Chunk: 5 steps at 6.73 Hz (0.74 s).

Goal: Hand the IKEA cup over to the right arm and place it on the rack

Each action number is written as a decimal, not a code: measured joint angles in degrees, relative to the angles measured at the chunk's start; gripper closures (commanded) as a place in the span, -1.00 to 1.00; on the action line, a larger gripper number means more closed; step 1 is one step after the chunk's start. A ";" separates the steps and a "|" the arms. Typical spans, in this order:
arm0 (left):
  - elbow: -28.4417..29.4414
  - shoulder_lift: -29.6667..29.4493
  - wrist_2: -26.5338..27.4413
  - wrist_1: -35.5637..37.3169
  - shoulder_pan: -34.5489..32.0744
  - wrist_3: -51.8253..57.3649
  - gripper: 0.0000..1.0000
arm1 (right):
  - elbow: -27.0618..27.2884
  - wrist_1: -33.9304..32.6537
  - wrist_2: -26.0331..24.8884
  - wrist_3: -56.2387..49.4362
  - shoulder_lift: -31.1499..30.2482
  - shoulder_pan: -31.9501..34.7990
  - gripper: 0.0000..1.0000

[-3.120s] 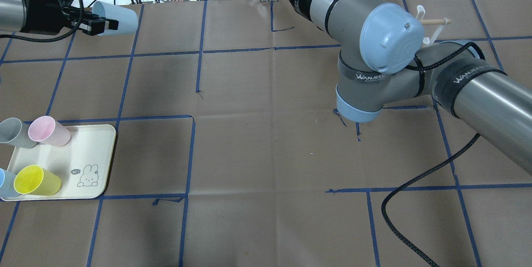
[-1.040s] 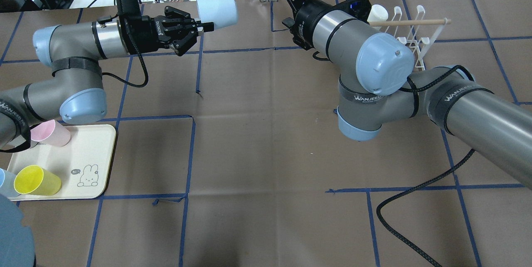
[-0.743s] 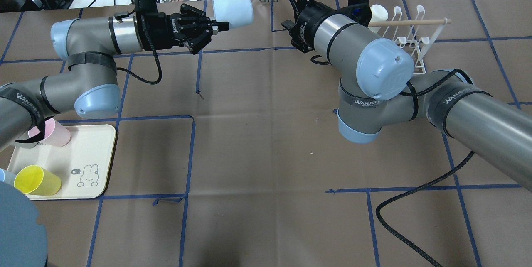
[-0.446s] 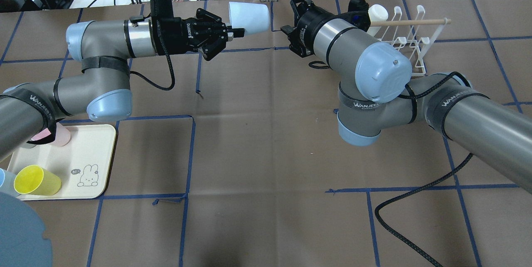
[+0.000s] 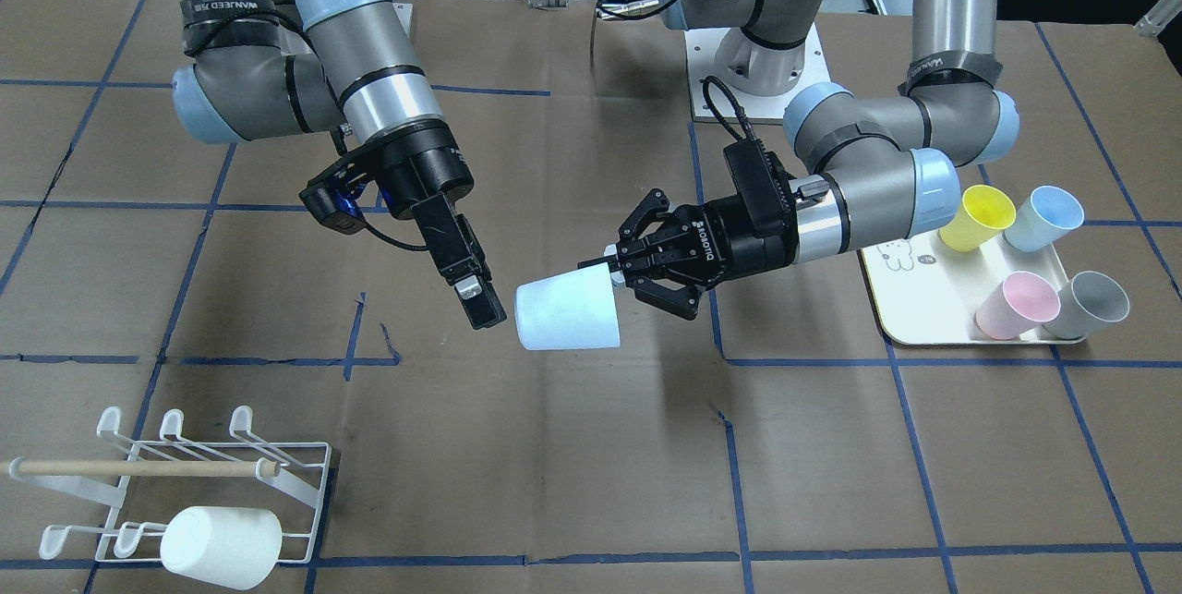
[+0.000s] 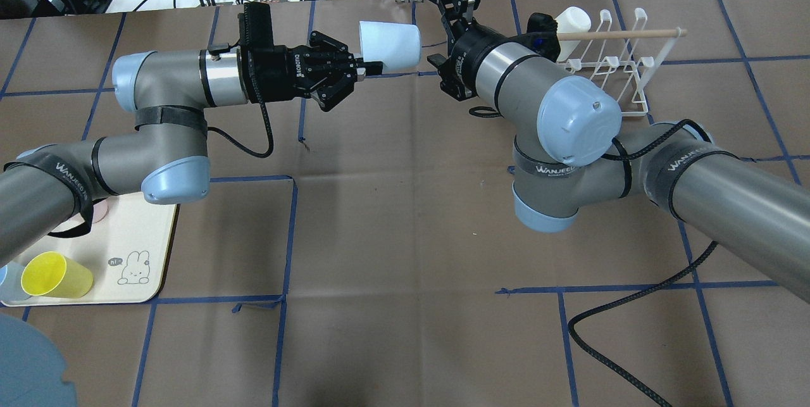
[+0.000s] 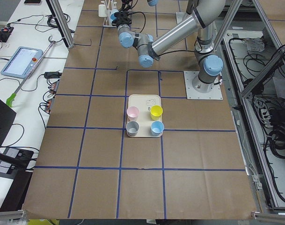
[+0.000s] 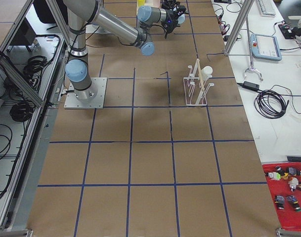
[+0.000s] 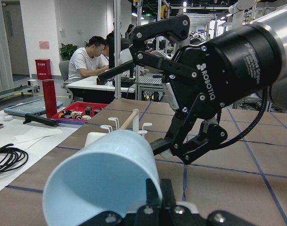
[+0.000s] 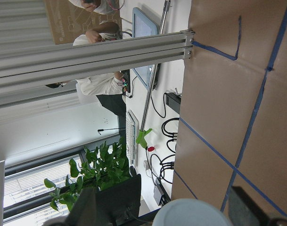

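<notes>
A pale blue cup (image 5: 566, 317) lies on its side in the air above the table's far middle; it also shows in the overhead view (image 6: 389, 46). My left gripper (image 5: 621, 272) is shut on its rim, as the left wrist view (image 9: 105, 179) shows. The cup's base points at my right gripper (image 5: 485, 308), which is open. In the right wrist view the base (image 10: 200, 214) sits between the two long fingers (image 10: 84, 207), not gripped. The white wire rack (image 5: 185, 483) with its wooden dowel stands beyond the right arm and holds a white cup (image 5: 222, 546).
A cream tray (image 5: 923, 317) near the left arm carries yellow (image 5: 977, 217), blue (image 5: 1043, 217), pink (image 5: 1016, 303) and grey (image 5: 1090, 303) cups. A black cable (image 6: 607, 306) trails from the right arm over the brown taped table. The rack (image 6: 623, 65) is at the far right.
My left arm has carried the blue cup rightward to the table's middle. My right arm has swung toward it, so the cup's base now sits at its open fingers.
</notes>
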 measured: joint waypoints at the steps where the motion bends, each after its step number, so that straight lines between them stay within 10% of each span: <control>1: -0.15 0.01 -0.26 0.07 -0.10 -0.11 1.00 | 1.01 0.11 -0.03 0.12 -0.01 0.01 -0.99; 5: -0.22 -0.16 -0.39 0.11 -0.20 -0.59 1.00 | 2.58 0.45 -2.37 1.49 -0.37 0.33 -0.98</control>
